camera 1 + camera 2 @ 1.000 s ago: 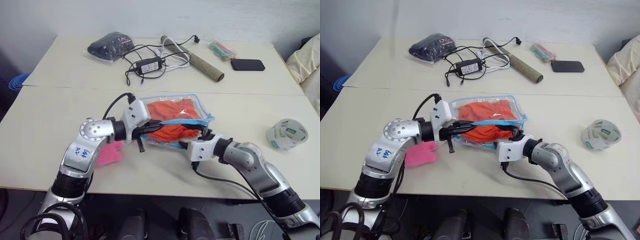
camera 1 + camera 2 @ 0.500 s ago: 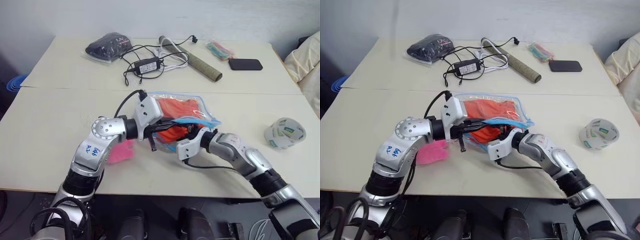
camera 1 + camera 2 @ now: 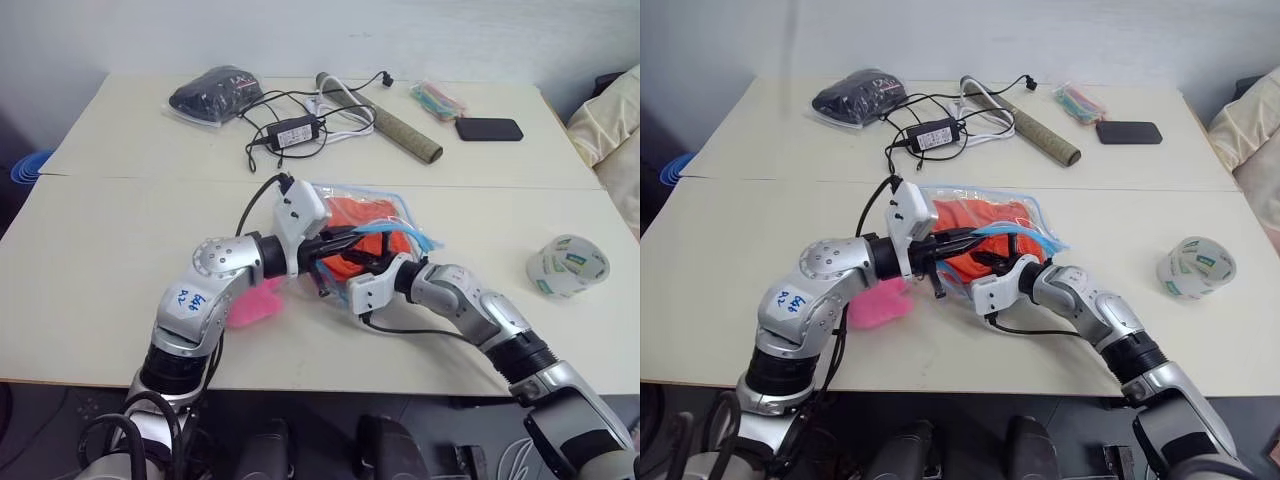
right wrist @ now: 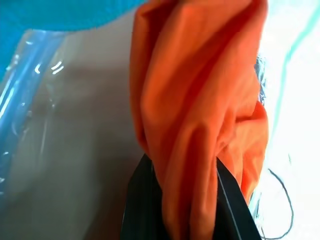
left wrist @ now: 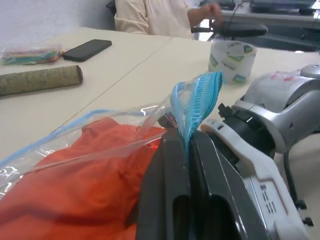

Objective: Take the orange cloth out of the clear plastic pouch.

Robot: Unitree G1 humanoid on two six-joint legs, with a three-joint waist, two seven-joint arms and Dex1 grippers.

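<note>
A: Plastic, thin and crinkly — the left gripper (image 5: 187,145) has its fingers pressed together on the blue zip edge of the pouch (image 3: 395,215), holding it up near the table's (image 3: 90,250) middle.

B: And the right gripper (image 4: 182,175)?

A: Reached into the mouth, pinching a fold of the orange cloth (image 4: 200,100). Soft, light stuff; I'd expect it to drag on the slippery film, so a bunched fold is the best hold.

Right gripper (image 3: 992,262) reaching deeper into clear plastic pouch (image 3: 1025,215), now clamping down on orange cloth (image 4: 200,115); pouch mouth lifting, bunching toward far edge.
</note>
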